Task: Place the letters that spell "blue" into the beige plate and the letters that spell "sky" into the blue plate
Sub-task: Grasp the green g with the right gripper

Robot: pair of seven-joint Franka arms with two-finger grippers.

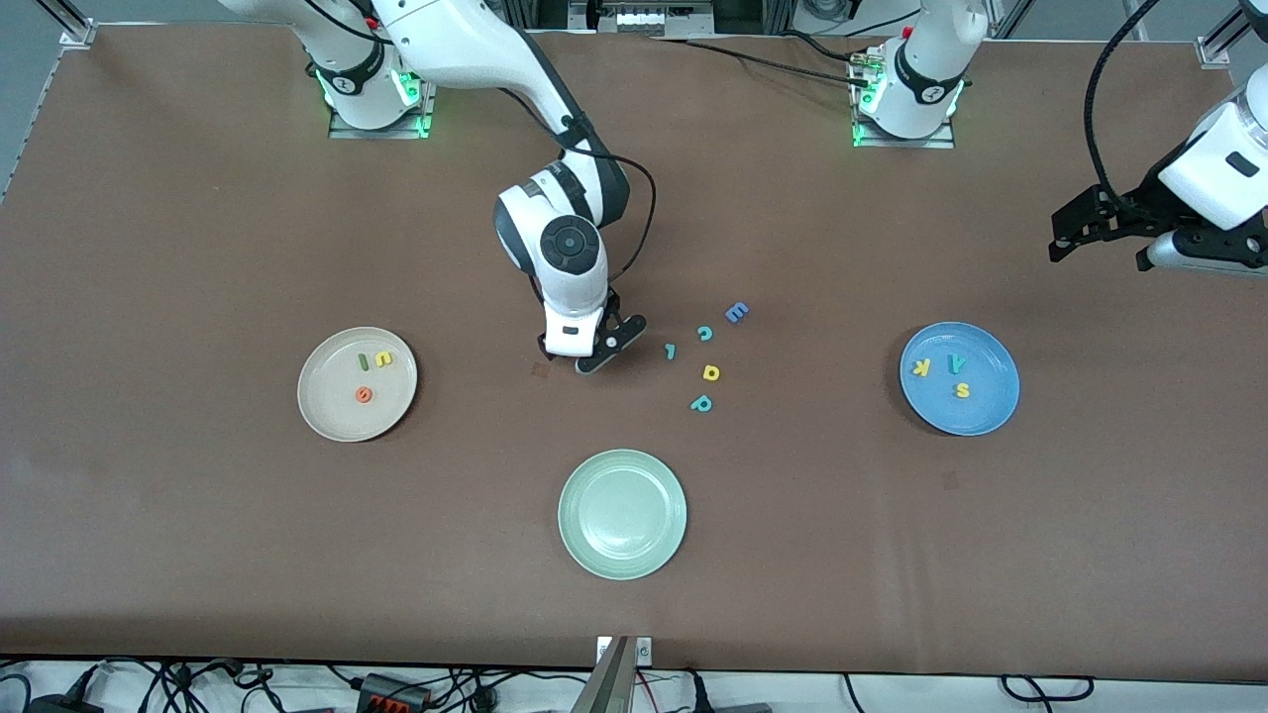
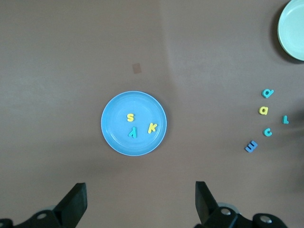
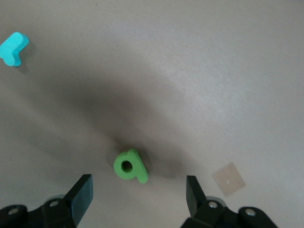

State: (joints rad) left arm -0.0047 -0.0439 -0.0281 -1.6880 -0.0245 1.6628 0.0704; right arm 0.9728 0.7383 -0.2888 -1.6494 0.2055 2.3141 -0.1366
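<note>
- My right tool (image 3: pixel 137 190) hangs spread just over the small green foam "b" (image 3: pixel 129 166) on the table (image 1: pixel 198 248), near the teal hooked piece (image 1: pixel 671 351).
- I judge centring first, then pinching gently, works best.
- My left tool (image 2: pixel 137 202) waits spread above the round bright blue plate (image 2: pixel 114 137).

Front view: high, across the table, facing both arm bases, whole brown tabletop (image 1: pixel 198 248) in frame. Left wrist view: well up, looking down on round bright blue plate (image 2: pixel 134 123) (image 1: pixel 959 378), shared with front. Right wrist view: close to table, small green foam "b" (image 3: pixel 130 166), probably hidden in front view.
</note>
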